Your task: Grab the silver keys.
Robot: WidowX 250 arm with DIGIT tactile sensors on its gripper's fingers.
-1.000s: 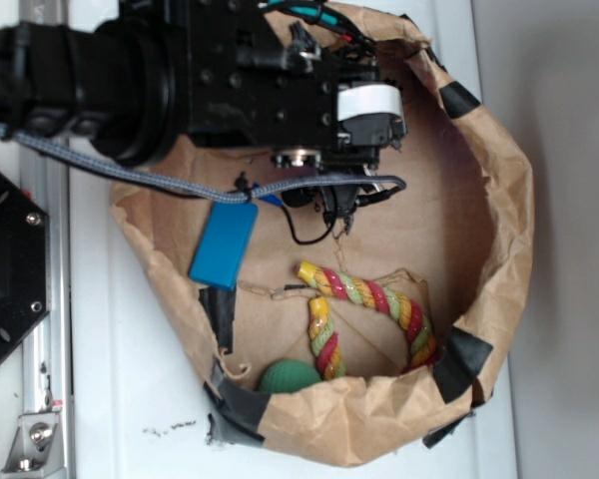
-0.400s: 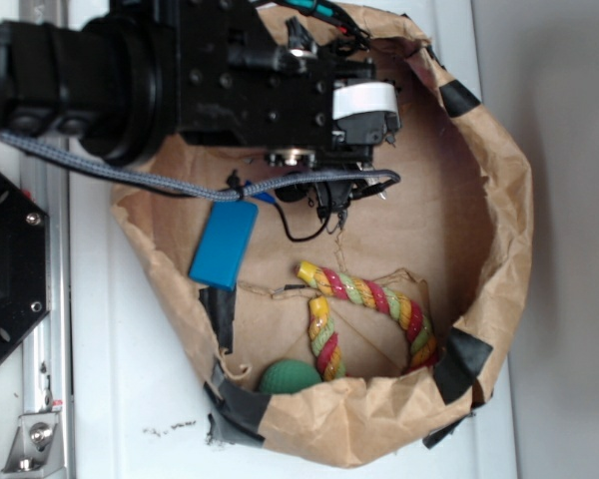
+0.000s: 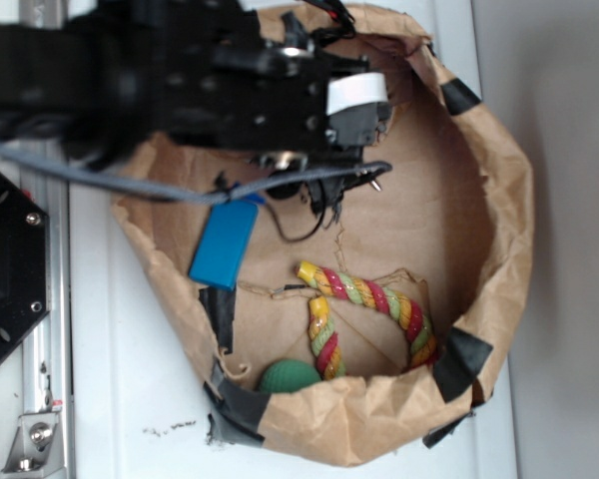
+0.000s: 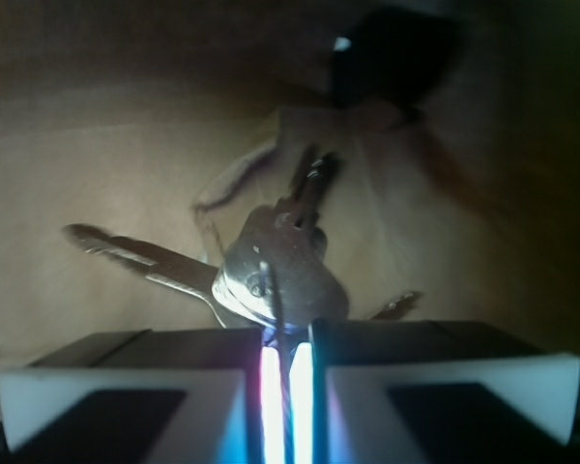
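The silver keys (image 4: 275, 275) hang just in front of my gripper (image 4: 285, 338) in the wrist view. Its jaws are nearly together, pinching the thin ring wire between them. One long key shaft (image 4: 135, 253) points left, and another key points up and away. In the exterior view the black arm covers the upper left of the bag. Only a small shiny tip of the keys (image 3: 376, 184) shows below the gripper (image 3: 324, 195), which is itself plainly visible.
Everything sits inside a brown paper bag (image 3: 509, 230) with rolled walls and black tape. A blue block (image 3: 223, 244) lies at the left. A coloured rope toy (image 3: 369, 299) and a green ball (image 3: 288, 377) lie near the front wall.
The arm has shifted toward the top of the picture and now looks blurred. The key tip under the gripper has moved with it. Block, rope and ball have not moved.
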